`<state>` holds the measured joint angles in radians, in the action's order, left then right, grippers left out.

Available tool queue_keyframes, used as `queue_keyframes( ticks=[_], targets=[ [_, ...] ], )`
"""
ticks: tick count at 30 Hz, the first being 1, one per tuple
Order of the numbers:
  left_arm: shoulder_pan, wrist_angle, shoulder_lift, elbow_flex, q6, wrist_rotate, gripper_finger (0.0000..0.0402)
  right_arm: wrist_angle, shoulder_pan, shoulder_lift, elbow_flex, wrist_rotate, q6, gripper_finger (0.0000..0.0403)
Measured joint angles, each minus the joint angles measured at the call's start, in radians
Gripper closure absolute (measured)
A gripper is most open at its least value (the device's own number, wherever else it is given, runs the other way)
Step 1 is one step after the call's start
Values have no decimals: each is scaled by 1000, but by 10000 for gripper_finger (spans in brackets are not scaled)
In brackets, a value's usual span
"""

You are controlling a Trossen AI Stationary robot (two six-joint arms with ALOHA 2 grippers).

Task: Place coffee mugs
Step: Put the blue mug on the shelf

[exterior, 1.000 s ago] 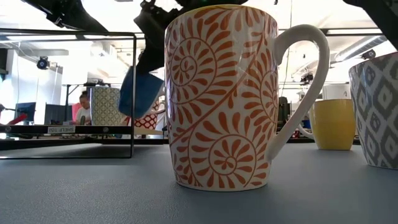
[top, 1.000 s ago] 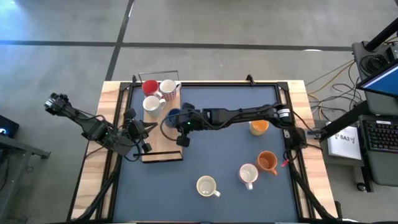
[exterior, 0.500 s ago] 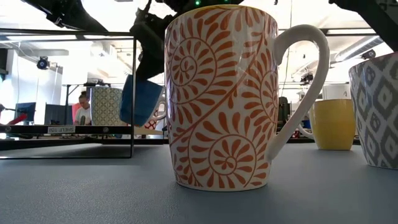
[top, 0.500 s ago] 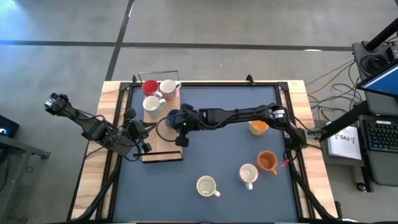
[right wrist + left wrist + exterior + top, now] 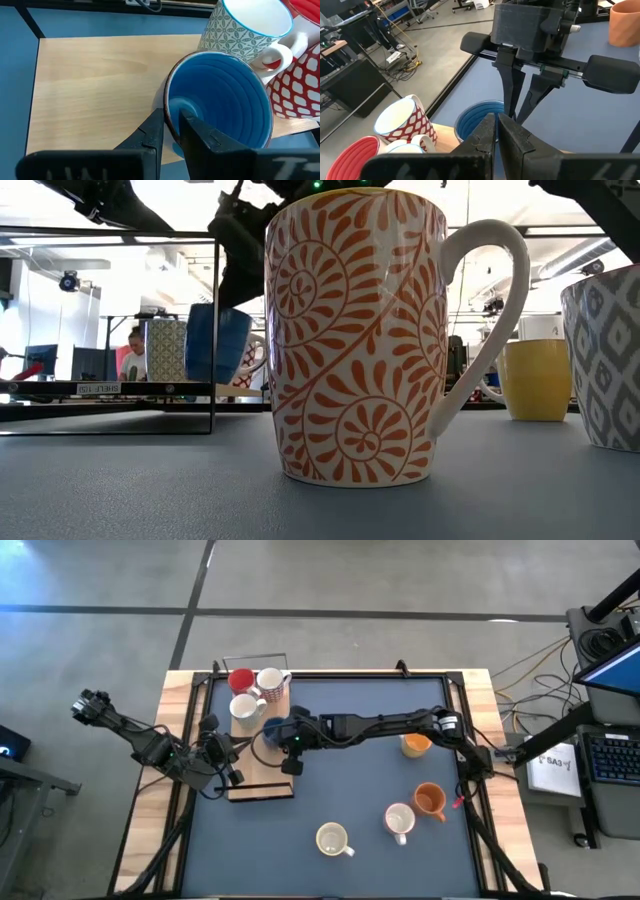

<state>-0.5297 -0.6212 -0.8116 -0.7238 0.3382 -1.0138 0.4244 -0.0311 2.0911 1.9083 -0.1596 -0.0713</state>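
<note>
A blue mug (image 5: 279, 727) (image 5: 215, 343) (image 5: 220, 95) stands upright at the right edge of a wooden board (image 5: 262, 788), beside a red mug (image 5: 241, 679), a red-patterned white mug (image 5: 272, 683) and a green-patterned white mug (image 5: 244, 708). My right gripper (image 5: 291, 736) (image 5: 171, 117) reaches across from the table's right and is starting to open around the blue mug's rim. My left gripper (image 5: 228, 752) (image 5: 496, 125) waits shut just left of the board. A yellow mug (image 5: 416, 745), an orange mug (image 5: 430, 800) and two pale mugs (image 5: 399, 820) (image 5: 332, 838) stand on the blue mat. My right gripper is around the blue mug's rim (image 5: 169, 100) on the side away from the other mugs, one finger (image 5: 200, 132) inside the mug and one (image 5: 150, 132) outside. The fingers (image 5: 509, 95) come from above, pointing down. The mug is upright, its base at the board's level.
A black wire frame (image 5: 215, 330) stands around the board's far part. In the low view a large orange-patterned mug (image 5: 350, 330) fills the foreground, with a grey-patterned one (image 5: 605, 360) at the right. Bare blue mat (image 5: 360, 690) lies along the far side. A person shows in the room behind.
My right gripper has moved a little toward the table's left and down, and is starting to open around the blue mug's rim. The mug, tilted and hanging higher a second ago, has come upright and sunk to the board's level beside the green-patterned mug.
</note>
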Motion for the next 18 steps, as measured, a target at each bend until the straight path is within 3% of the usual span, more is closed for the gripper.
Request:
queue_keyframes(
  ticks=[18],
  targets=[
    [0,0,0,0,0,0,400,-49,0,-8,-2,2,0,342]
  ],
)
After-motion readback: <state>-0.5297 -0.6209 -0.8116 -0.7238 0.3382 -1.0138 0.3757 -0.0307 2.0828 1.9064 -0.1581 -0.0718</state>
